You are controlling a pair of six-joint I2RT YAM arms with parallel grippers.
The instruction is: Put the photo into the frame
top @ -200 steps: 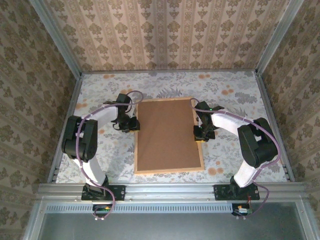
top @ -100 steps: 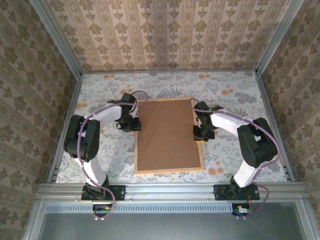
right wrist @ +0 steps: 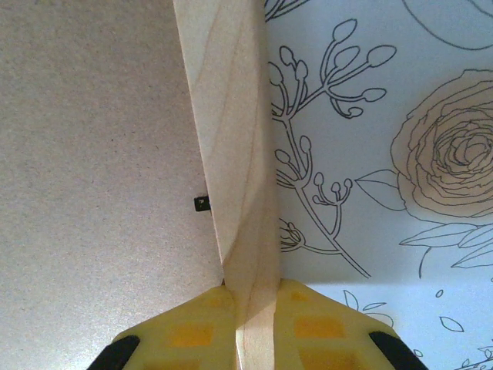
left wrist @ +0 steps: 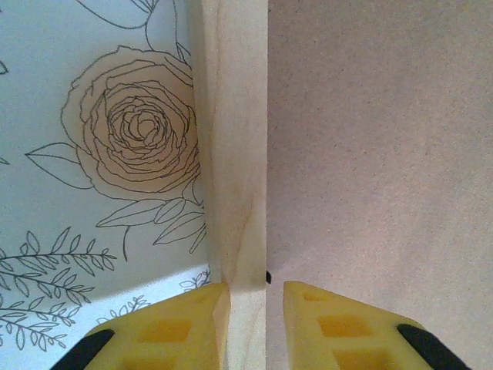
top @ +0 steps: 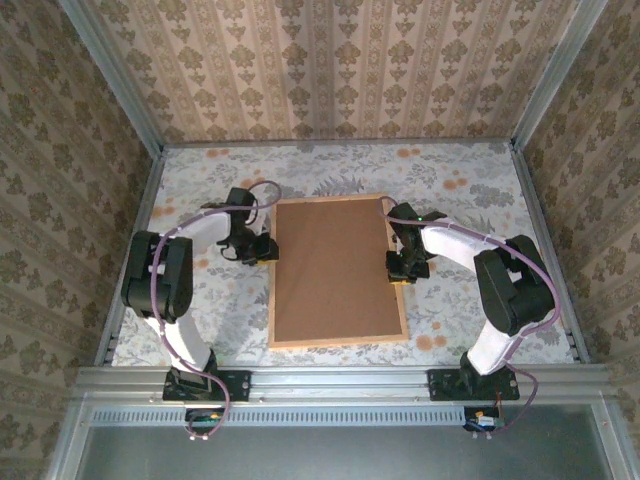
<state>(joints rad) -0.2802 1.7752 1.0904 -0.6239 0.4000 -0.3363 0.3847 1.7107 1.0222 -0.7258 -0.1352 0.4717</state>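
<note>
The frame (top: 335,272) lies flat, brown back up, in the middle of the floral bench (top: 460,185). The right claw (right wrist: 251,297) is clamped on the frame's right-hand moulding, both jaws tight against the wood. The left claw (left wrist: 255,297) straddles the left-hand moulding, slightly parted: one jaw touches, the other stands just clear.

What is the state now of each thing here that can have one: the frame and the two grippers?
the frame: lying flat on the table, back side up, brown board on top.
left gripper: slightly open, astride the frame's left moulding; one pad touches the wood, the other stands apart.
right gripper: shut on the frame's right moulding, both pads against the wood.
</note>
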